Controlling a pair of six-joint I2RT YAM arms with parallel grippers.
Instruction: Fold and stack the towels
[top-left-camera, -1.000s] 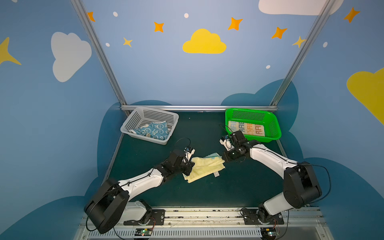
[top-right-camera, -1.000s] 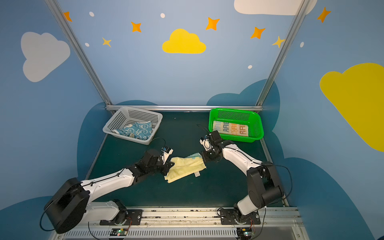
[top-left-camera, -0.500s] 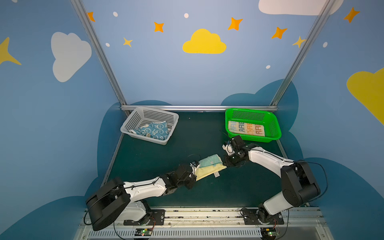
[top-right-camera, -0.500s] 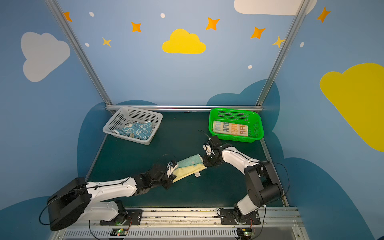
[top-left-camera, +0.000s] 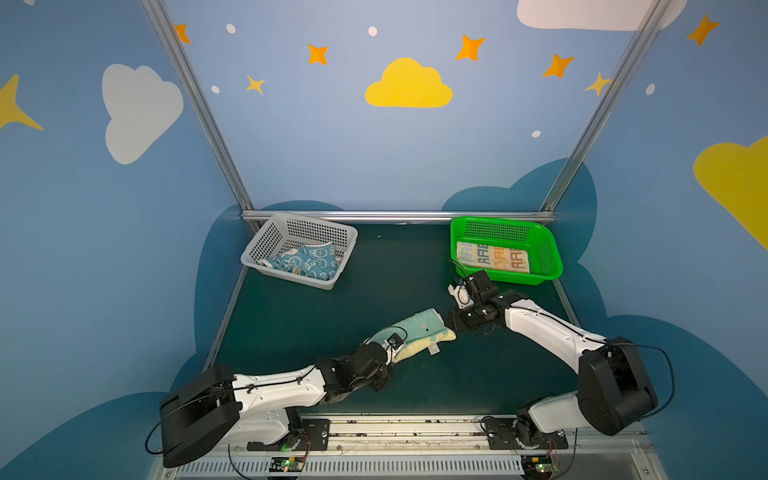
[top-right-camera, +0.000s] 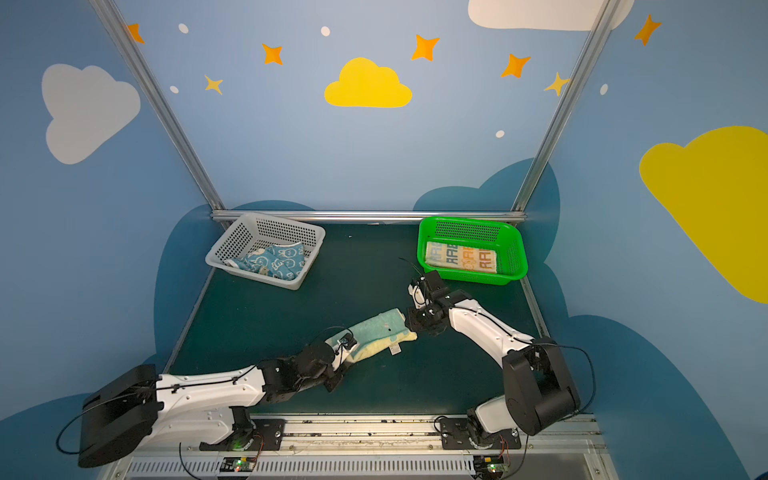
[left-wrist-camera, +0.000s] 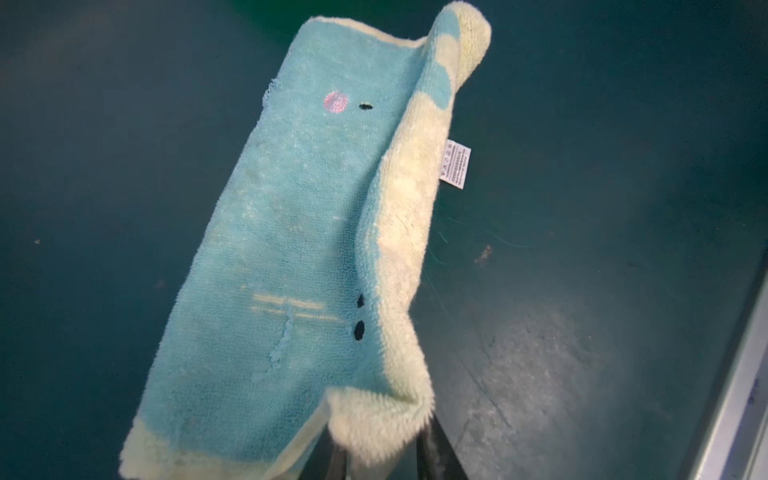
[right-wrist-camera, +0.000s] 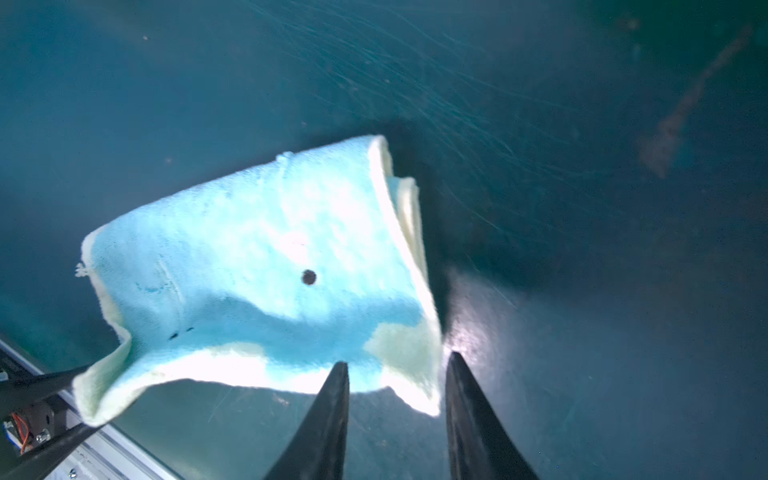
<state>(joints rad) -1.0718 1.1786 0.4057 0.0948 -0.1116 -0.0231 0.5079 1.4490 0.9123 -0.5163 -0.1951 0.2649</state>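
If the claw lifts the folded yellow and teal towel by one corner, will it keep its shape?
Probably not: the yellow and teal towel looks floppy, its edges curling and sagging. Its thin terry is likely light. The loose fold may fall open.

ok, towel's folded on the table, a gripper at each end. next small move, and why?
Probably open the left gripper, then slide both grippers outward, off the ends of the towel. It lies folded on the table; the left gripper is pinching one corner and holding it up, and the right gripper has its jaws open around another. Lifting first could snag a corner and drag the fold open.
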